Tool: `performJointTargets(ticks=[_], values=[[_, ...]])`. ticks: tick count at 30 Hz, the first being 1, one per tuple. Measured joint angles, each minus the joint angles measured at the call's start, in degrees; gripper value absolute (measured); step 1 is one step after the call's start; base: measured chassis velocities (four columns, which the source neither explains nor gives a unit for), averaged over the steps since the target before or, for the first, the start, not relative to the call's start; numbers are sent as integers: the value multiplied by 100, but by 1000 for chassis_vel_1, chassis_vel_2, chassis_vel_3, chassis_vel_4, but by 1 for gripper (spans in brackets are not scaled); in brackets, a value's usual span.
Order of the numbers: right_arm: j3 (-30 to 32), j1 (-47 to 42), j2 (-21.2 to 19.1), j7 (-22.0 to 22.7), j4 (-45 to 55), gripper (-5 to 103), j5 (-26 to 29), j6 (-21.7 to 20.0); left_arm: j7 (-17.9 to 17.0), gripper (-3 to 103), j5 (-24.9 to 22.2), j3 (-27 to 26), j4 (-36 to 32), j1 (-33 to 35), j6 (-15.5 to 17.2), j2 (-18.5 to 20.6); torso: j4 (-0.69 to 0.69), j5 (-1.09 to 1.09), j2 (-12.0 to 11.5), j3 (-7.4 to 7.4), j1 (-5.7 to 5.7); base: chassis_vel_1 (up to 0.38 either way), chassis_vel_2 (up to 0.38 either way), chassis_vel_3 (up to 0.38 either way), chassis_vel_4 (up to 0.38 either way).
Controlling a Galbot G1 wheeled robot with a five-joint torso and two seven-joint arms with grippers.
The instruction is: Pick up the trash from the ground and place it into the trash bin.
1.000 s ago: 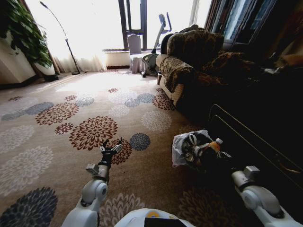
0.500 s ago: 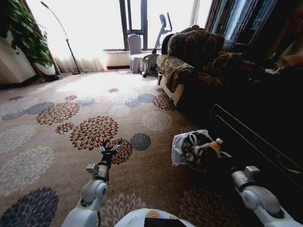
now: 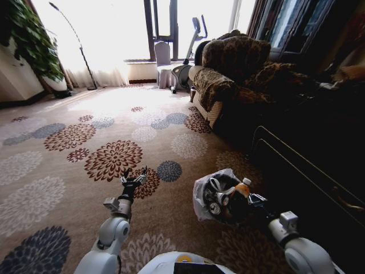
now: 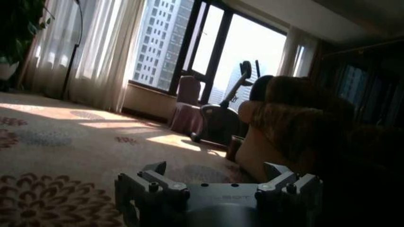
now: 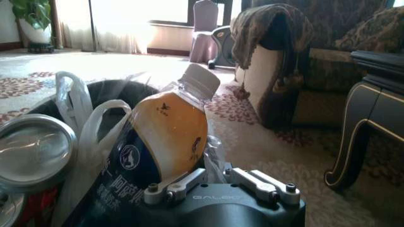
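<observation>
My right gripper (image 5: 218, 176), stamped GALBOT, clamps the trash bin (image 3: 201, 197) beside a Chinese-labelled bottle (image 5: 165, 137); my left gripper (image 3: 134, 176) hangs open.

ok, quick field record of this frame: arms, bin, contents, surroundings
left gripper: open, held over the floral carpet, holding nothing
right gripper: at the trash bin, fingers shut
bin contents: bottle with white cap and orange-and-navy label, can, white bag handles
surroundings: sofa, dark cabinet on robot's right
</observation>
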Motion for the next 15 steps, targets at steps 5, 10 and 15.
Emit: performJointTargets(ticks=[5,10,15], values=[[-258,871,-323,607,3,0,551,-449,0,100,0,0,0,0,0,0,6,0,0,1,0,0,0,0,0],[-20,1176,-433,795,-419,0,683,-602,0,100,0,0,0,0,0,0,5,-2,0,1,1,0,0,0,0],[583,311,-164,348,-713,0,478,-403,0,100,0,0,0,0,0,0,-1,5,0,1,0,0,0,0,0]])
